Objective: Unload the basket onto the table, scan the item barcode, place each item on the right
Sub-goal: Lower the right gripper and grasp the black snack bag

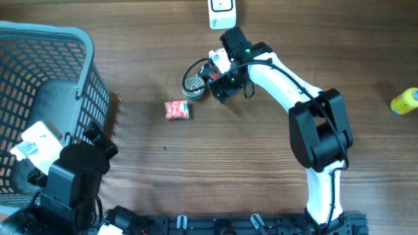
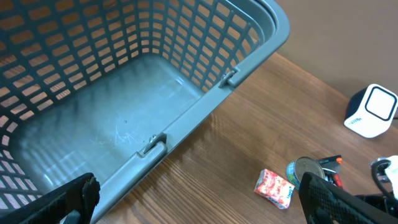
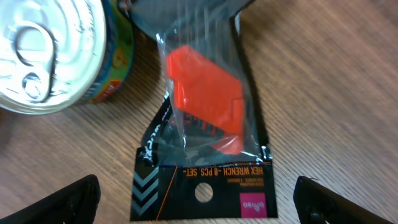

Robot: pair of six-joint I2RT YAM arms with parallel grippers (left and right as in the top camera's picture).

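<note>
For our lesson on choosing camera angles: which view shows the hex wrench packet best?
The right wrist view: the hex wrench packet fills the frame, its label readable. Overhead it is mostly hidden under the right hand; the left wrist view shows only a small black and orange sliver beside the tin can.

The brown wood-grain worktop (image 1: 261,163) looks smooth, with a low sheen. The blue-grey plastic lattice basket (image 2: 124,106) is semi-matt, its floor faintly scuffed. The round tin can (image 3: 43,56) has a bright, mirror-like metal lid and a glossy printed side. The clear plastic packet with black printed card (image 3: 205,124) is glossy and wrinkled, with an orange plastic holder inside. The small red sachet (image 2: 274,187) looks like shiny, crinkled film. The white plastic box (image 2: 372,111) is smooth.
</note>
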